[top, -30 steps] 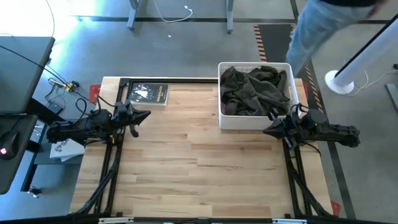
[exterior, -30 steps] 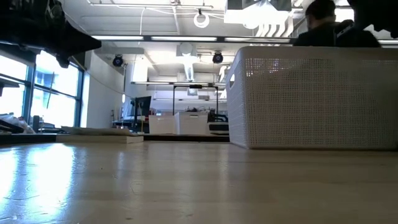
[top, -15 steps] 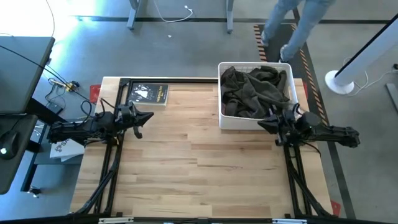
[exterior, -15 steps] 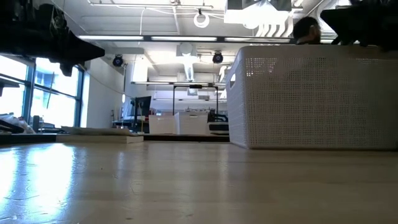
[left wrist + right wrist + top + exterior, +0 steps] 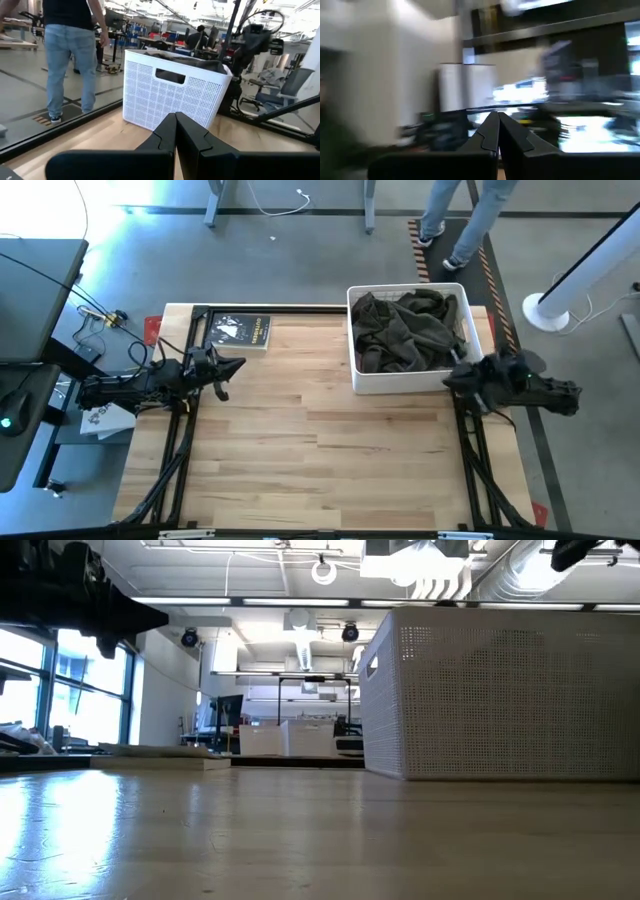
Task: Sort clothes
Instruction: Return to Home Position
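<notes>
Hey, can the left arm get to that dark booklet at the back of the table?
Probably yes. The booklet lies flat on the table just beyond the left gripper, with nothing between them; the white basket stands well to the side. The gripper is shut and would have to open first.

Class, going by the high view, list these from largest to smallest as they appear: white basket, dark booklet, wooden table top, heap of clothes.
1. wooden table top
2. white basket
3. heap of clothes, filling most of the basket, so only slightly smaller
4. dark booklet
</notes>
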Robot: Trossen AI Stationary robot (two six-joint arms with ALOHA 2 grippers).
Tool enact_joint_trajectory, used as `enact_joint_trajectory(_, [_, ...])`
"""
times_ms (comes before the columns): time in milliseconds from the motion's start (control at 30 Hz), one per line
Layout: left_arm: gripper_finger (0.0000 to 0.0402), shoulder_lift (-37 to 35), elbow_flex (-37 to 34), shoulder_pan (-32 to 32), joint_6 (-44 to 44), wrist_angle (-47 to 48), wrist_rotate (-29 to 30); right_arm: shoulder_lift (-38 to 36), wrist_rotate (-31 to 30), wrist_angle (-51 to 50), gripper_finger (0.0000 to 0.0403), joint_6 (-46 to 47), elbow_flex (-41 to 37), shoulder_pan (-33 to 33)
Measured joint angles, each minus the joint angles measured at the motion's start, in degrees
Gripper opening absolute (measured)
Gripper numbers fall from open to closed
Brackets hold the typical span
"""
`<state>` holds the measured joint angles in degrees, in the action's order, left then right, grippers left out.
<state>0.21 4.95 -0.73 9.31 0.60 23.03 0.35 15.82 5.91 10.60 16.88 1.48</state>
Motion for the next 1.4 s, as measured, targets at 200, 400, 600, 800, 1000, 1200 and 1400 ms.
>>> enact_joint_trajectory(200, [0.0, 0.02, 0.0, 0.0, 0.48, 1.01, 0.29, 1.96, 12.8, -2.75, 0.0, 6.35, 0.03, -2.59])
enact_joint_trajectory(400, [0.0, 0.02, 0.0, 0.0, 1.07, 1.27, 0.43, 10.3, 15.93, -4.94, 0.0, 9.01, -0.02, -8.24])
enact_joint_trajectory(600, [0.0, 0.02, 0.0, 0.0, 1.1, 1.35, 0.59, 19.57, 12.58, -2.01, 0.0, 8.87, 0.01, -14.71])
enact_joint_trajectory(800, [0.0, 0.02, 0.0, 0.0, 1.13, 1.92, 0.57, 19.45, -3.87, -10.98, 0.0, 7.01, 0.01, -17.38])
enact_joint_trajectory(1000, [0.0, 0.02, 0.0, 0.0, 1.7, 2.82, 0.57, 17.75, -26.81, -22.3, 0.0, 6.04, 0.09, -16.16])
enact_joint_trajectory(1200, [0.0, 0.02, 0.0, 0.0, 2.09, 2.8, 1.41, 17.55, -37.83, -23.65, 0.0, 3.53, 0.09, -14.56])
enact_joint_trajectory(1400, [0.0, 0.02, 0.0, 0.0, 2.09, 2.8, 1.51, 17.48, -21.55, -15.47, 0.0, 2.54, 0.09, -14.21])
